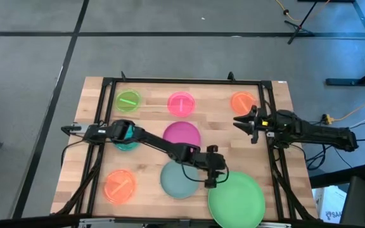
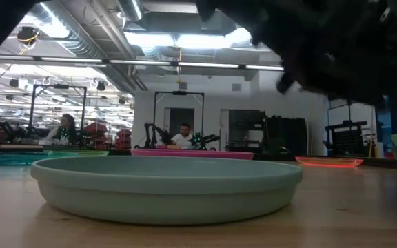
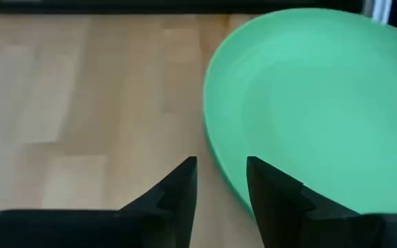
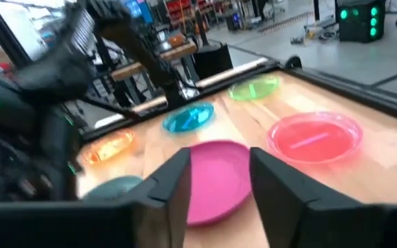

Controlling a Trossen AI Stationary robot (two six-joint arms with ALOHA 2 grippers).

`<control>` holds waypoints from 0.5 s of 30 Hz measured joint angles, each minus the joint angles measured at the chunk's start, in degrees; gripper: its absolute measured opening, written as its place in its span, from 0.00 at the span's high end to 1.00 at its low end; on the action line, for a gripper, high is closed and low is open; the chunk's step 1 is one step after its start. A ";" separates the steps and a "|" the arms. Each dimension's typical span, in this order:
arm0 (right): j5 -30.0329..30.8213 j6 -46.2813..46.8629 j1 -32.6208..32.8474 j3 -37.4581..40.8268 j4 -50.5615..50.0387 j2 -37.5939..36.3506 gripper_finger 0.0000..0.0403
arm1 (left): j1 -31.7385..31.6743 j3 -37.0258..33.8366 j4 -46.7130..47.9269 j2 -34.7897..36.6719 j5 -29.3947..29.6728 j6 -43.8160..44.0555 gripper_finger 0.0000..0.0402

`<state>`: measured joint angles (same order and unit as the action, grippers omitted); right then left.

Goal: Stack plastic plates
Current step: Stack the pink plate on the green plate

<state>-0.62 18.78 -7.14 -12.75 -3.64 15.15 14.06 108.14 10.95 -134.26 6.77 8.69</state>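
Eight plates lie flat and apart on the wooden table. At the far side are a small lime plate, a small pink plate and a small orange plate. The magenta plate is in the middle. A small teal plate is half hidden under the left arm. Near the front are a second small orange plate, the grey-teal plate and the large light green plate. My left gripper is open near the green plate's left rim. My right gripper is open and hovers just on the near side of the far orange plate. My left gripper moves well above the table near the light green plate's left rim, with one finger over the bare wood and one finger over the plate's inside. Neither finger touches the rim. The plate lies flat on the table.
A black frame runs around the tabletop's edges. The green plate overhangs the table's near edge. The left arm stretches across the middle of the table, over the teal plate and past the magenta one. Bare wood lies between the plates. People sit far behind in the room.
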 joint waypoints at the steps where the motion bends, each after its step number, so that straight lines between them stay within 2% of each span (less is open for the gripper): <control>1: 0.00 -0.31 0.00 0.02 -0.03 0.70 0.62 | 0.53 0.00 1.02 0.97 1.91 -0.41 0.70; 4: -0.04 -0.71 0.00 0.02 0.86 2.73 0.59 | 2.11 -2.49 3.40 4.00 6.54 -1.52 0.70; 7: 0.00 -0.99 0.04 0.07 1.70 4.87 0.58 | 3.66 -9.27 1.63 8.60 8.08 -0.77 0.70; 13: 0.13 -0.51 -0.02 0.07 5.57 9.89 0.58 | 5.84 -32.41 -18.02 23.23 10.98 5.41 0.70; 15: 0.59 -0.56 0.04 0.07 7.28 11.92 0.58 | 6.56 -40.04 -22.65 28.22 14.15 7.74 0.70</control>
<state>-0.03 18.22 -7.09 -12.69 3.64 27.07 20.62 68.10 -11.70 -106.04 20.92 16.43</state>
